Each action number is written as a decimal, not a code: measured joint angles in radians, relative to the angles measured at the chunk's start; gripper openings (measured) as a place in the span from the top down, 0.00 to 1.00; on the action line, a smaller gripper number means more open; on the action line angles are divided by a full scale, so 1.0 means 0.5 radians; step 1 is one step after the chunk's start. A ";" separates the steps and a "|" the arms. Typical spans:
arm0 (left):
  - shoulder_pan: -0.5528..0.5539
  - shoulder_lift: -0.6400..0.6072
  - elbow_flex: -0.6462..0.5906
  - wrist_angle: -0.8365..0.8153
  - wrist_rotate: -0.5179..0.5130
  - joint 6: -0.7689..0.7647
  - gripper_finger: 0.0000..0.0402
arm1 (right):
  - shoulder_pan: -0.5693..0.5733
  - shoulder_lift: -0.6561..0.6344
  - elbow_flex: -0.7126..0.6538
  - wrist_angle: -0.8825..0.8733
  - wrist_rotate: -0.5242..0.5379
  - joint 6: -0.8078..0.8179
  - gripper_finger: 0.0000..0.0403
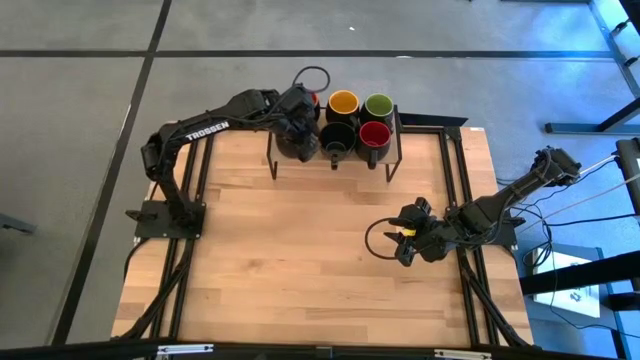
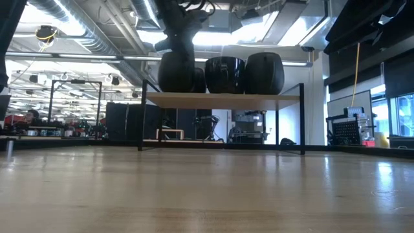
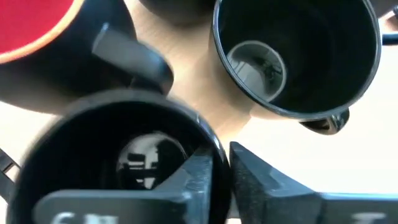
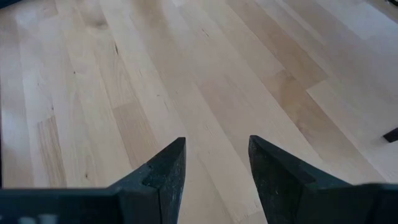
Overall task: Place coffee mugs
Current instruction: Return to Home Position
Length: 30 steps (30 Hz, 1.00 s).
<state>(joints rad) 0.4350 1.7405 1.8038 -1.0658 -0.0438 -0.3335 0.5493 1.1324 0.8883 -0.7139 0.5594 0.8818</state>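
Note:
Several black coffee mugs stand on a raised wooden shelf (image 1: 420,140) at the table's far edge: yellow-orange inside (image 1: 343,102), green inside (image 1: 378,105), black inside (image 1: 338,135) and red inside (image 1: 374,135). My left gripper (image 3: 221,155) is over the shelf's left end, shut on another black-inside mug (image 3: 124,162). Beside that mug in the left wrist view are a second red-inside mug (image 3: 31,25) and the black-inside mug (image 3: 292,56). My right gripper (image 4: 214,155) is open, high over bare wood at the table's right. My left gripper pinches the wall of the black-inside mug at its rim (image 3: 205,134), one finger (image 3: 196,177) inside the mug and one (image 3: 255,177) outside. The fingers come from above, pointing down. The mug is upright (image 2: 176,71), its base level with the shelf board among the others.
The shelf stands on thin black legs (image 2: 141,120) with open room beneath it. The light wooden table (image 1: 300,250) spreads toward the near edge. Black frame rails (image 1: 465,280) run along both sides of the table. Cables loop around the right gripper (image 1: 375,240).

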 joint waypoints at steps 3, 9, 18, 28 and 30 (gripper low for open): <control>0.001 0.000 0.000 0.002 0.029 0.028 0.95 | 0.000 0.000 0.000 0.000 0.000 0.000 0.59; -0.020 -0.001 0.000 -0.020 0.026 0.053 0.95 | 0.000 0.000 0.000 0.000 -0.004 0.000 0.59; -0.063 0.000 0.100 -0.208 0.037 0.157 0.95 | 0.000 0.000 0.000 0.001 -0.005 0.000 0.59; -0.026 -0.004 0.193 -0.292 0.315 0.599 0.95 | 0.000 0.000 0.001 0.003 -0.015 0.004 0.59; -0.010 -0.004 0.170 -0.316 0.352 0.642 0.95 | 0.000 0.000 0.001 0.004 -0.023 0.005 0.59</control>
<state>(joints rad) 0.4299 1.7384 1.8889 -1.2239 0.1324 -0.0124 0.5491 1.1324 0.8886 -0.7120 0.5480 0.8845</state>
